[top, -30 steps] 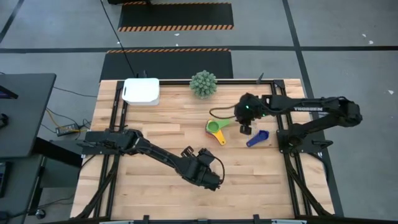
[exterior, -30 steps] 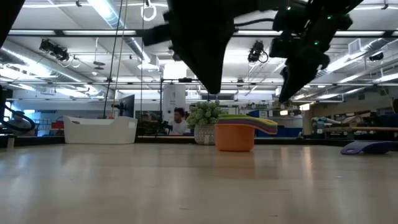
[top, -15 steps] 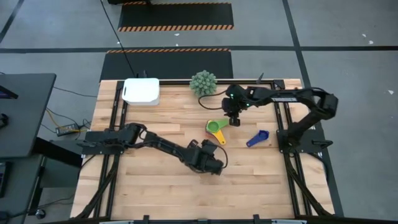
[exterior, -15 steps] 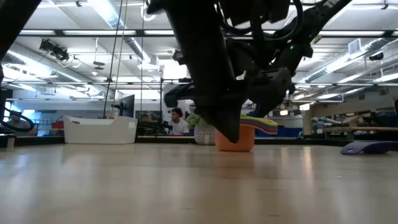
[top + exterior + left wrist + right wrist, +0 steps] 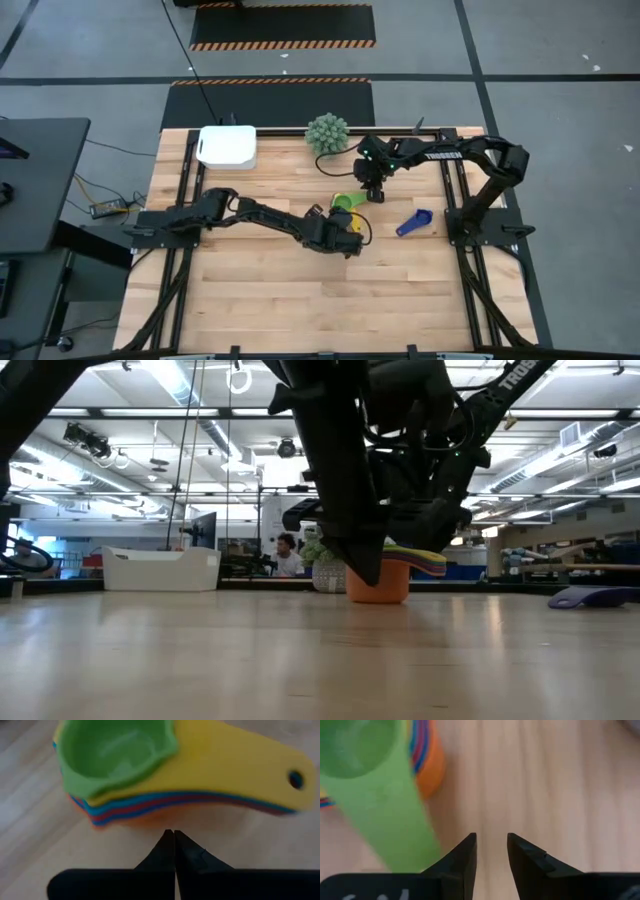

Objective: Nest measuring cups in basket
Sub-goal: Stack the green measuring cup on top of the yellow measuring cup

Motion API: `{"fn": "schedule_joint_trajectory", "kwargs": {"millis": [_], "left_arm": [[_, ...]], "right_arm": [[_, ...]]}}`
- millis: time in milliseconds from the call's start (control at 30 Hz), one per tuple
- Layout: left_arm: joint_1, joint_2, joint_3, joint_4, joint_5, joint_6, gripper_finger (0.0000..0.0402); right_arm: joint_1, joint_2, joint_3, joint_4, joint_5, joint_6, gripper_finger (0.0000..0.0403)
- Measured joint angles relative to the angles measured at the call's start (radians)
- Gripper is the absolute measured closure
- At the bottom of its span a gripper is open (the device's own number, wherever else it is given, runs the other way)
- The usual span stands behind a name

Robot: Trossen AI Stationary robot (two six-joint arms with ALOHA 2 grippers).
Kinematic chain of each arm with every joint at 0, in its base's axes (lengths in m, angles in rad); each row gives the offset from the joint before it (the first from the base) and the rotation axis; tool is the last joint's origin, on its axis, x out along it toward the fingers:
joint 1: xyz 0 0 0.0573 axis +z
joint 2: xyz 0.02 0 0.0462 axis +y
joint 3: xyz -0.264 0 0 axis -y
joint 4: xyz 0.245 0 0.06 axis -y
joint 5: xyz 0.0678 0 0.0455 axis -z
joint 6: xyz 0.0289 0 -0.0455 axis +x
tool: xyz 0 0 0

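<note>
Mid-table, my left gripper (image 5: 345,222) sits low beside the measuring cups (image 5: 348,207), fingers pressed together, holding nothing, probably to nudge or steady the stack. My right gripper (image 5: 373,190) hovers just beyond them, fingers apart and empty. Smooth plastic scoops, flat handles, green nested on top. The basket (image 5: 227,146), white and round-cornered, waits well apart.

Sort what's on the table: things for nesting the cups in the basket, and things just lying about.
For the job:
- nested stack of measuring cups, green on top
- lone blue cup, apart from the stack
- white basket, at the far left corner

Just lying about:
- green spiky plant
</note>
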Motion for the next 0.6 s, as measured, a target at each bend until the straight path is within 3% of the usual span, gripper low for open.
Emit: {"fn": "schedule_joint_trajectory", "kwargs": {"millis": [600], "left_arm": [[0.042, 0.000, 0.000, 0.122, -0.009, 0.104, 0.0402]], "right_arm": [[0.068, -0.002, 0.000, -0.112, -0.193, 0.088, 0.0314]]}}
